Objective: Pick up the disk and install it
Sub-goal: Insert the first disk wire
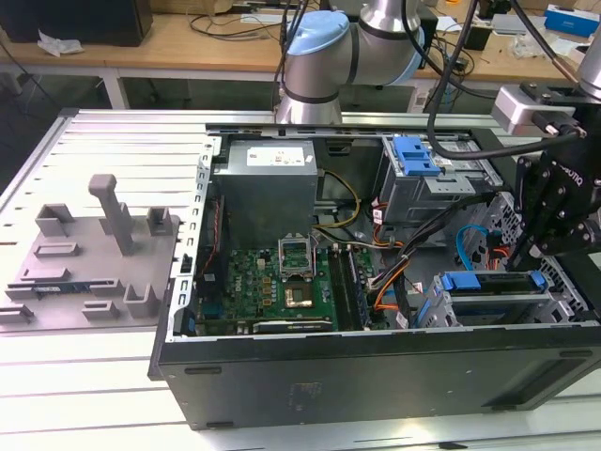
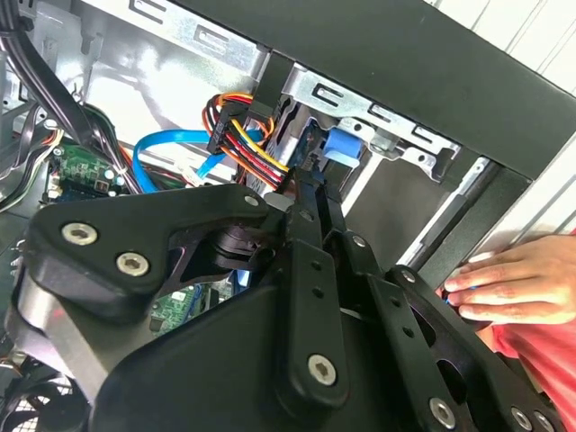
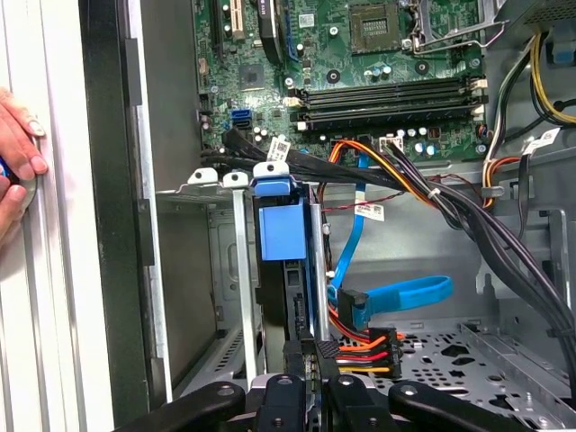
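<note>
Disk sits in the drive cage at the front corner of the computer case on the exterior view's right, blue carrier bracket along its upper edge, drive body lying flat below it; in the first wrist view the disk appears edge-on, its blue bracket between the cage's metal rails, a bundle of orange, red and black power wires plugged in just beside its end and a flat blue data cable looping near it; gripper hangs at the case's right edge just beside the disk, arm links rising behind it; in the first wrist view the gripper has its black fingers drawn together around the disk's near end, but whether they actually clamp it I cannot tell; second wrist view shows the gripper's linkage close up, the blue bracket and coloured wires beyond it; green motherboard occupies the case floor, grey power supply at the rear; a second blue latch sits on the upper bay near the rear right; grey fixture plate rests on the slatted table well apart, beyond the case's left edge; a person's hand rests on the table just outside the case wall.
</note>
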`<state>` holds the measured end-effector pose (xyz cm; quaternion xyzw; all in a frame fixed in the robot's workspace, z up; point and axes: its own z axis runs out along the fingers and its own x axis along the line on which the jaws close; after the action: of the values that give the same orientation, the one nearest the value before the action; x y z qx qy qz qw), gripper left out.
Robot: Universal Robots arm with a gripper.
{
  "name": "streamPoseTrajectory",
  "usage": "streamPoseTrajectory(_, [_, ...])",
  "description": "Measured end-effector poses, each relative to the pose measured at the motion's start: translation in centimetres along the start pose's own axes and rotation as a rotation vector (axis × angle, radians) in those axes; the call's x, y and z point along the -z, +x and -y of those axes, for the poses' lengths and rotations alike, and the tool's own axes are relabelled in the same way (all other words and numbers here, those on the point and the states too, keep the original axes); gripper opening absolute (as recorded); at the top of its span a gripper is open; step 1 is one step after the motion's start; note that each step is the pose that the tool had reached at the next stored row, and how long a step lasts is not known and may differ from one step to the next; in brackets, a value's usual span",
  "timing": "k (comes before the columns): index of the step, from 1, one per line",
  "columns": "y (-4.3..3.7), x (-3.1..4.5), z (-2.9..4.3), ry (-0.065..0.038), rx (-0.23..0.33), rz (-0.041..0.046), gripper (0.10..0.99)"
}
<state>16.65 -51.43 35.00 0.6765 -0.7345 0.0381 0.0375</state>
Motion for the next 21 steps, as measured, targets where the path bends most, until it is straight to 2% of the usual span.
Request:
streamPoseTrajectory(3, [0.0, -0.05, 0.0, 0.0, 0.0, -0.0001, 0.165])
streamPoseTrajectory(6, [-0.05, -0.53, 0.0, 0.0, 0.0, 0.0, 0.165])
streamPoseTrajectory(21, [-0.07, -0.96, 0.0, 0.0, 0.0, 0.0, 0.165])
